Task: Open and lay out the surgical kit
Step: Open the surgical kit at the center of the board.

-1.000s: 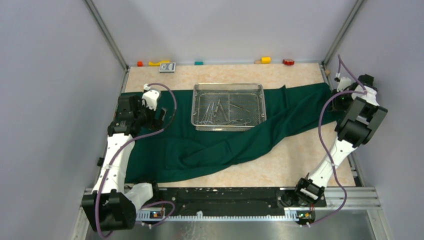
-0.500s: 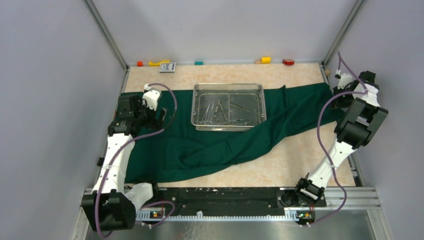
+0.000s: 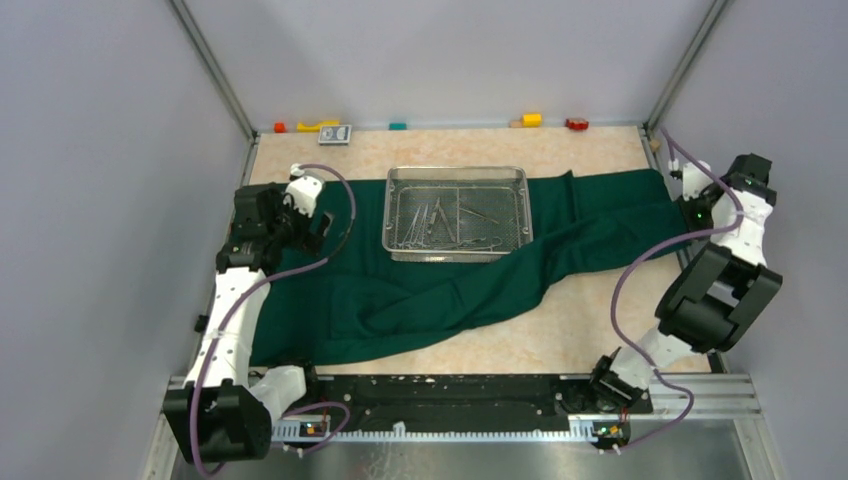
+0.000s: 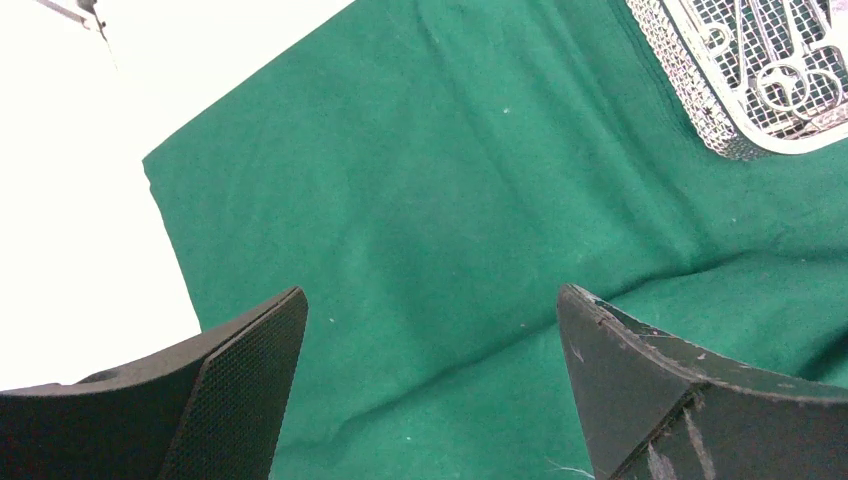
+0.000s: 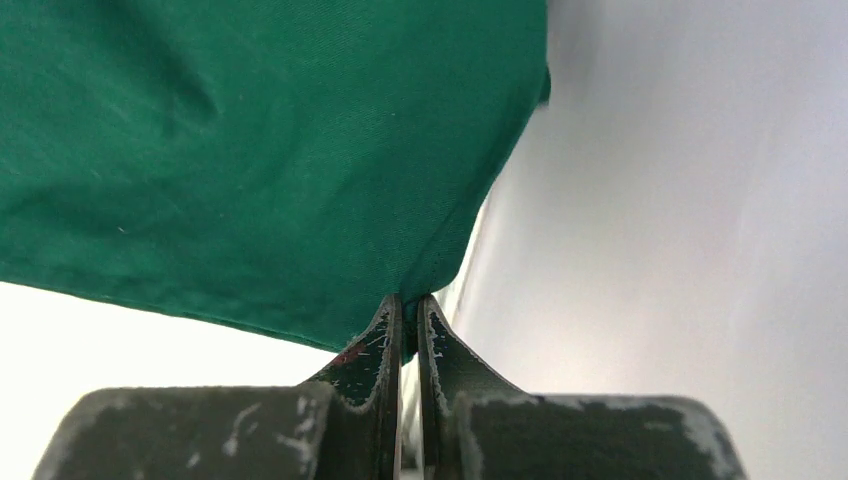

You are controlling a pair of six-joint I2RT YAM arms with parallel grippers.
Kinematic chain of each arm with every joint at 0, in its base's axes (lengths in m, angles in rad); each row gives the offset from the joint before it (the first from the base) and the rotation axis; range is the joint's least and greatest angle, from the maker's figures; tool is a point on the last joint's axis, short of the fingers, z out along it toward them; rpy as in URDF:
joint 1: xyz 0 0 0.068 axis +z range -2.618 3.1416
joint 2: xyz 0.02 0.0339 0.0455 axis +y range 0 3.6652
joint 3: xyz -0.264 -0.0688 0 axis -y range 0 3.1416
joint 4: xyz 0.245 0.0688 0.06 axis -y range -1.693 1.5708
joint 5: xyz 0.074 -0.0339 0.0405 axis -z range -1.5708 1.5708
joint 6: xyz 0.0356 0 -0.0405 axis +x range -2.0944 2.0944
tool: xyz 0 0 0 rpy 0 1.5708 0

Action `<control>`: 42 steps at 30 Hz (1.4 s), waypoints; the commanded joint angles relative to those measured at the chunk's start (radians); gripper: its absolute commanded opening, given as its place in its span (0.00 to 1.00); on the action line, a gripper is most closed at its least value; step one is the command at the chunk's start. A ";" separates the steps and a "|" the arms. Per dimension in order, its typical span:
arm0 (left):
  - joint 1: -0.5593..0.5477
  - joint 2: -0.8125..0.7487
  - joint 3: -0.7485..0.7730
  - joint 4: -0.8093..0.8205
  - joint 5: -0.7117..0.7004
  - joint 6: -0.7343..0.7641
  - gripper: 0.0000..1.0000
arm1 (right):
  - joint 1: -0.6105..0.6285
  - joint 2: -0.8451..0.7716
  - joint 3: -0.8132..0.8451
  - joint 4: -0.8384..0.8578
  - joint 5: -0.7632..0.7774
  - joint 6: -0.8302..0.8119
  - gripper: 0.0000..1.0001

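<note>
The dark green cloth [image 3: 440, 285] lies rumpled across the table, and the silver wire-mesh tray [image 3: 457, 174] sits on its far middle. Several slim steel instruments [image 3: 440, 220] lie inside the tray. My right gripper [image 3: 694, 210] is at the cloth's near right corner, near the right wall. In the right wrist view it [image 5: 410, 305] is shut on the edge of the green cloth [image 5: 260, 150]. My left gripper [image 3: 310, 228] hovers over the cloth's left end. Its fingers [image 4: 240, 375] stand wide open above bare green cloth [image 4: 430, 220], with the tray's corner [image 4: 740, 140] at the upper right.
Small coloured blocks [image 3: 530, 120] and a small card [image 3: 335, 134] line the far edge of the table. Grey walls close in on the left and right; the right gripper is close to the right wall [image 5: 700, 200]. Bare beige tabletop [image 3: 600, 320] shows at the near right.
The right gripper has closed on the cloth's right corner and moved right and slightly toward the near side, pulling that end straighter. The left arm has barely moved.
</note>
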 commanded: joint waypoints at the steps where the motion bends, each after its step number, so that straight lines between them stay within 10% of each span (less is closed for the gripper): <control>1: -0.002 -0.026 -0.029 0.079 0.041 0.062 0.99 | -0.081 -0.209 -0.129 -0.091 0.131 -0.200 0.00; 18: -0.005 -0.172 -0.135 -0.088 -0.042 0.394 0.99 | -0.528 -0.697 -0.584 -0.006 0.316 -1.034 0.00; 27: -0.005 -0.207 -0.192 -0.176 -0.182 0.598 0.99 | -0.575 -0.742 -0.721 0.103 0.321 -1.114 0.00; 36: -0.004 -0.104 -0.154 -0.171 -0.264 0.571 0.99 | -0.561 -0.748 -0.701 0.082 0.078 -1.025 0.67; 42: -0.004 0.028 -0.086 -0.012 -0.185 0.302 0.99 | -0.408 -0.680 -0.488 -0.049 -0.192 -0.688 0.81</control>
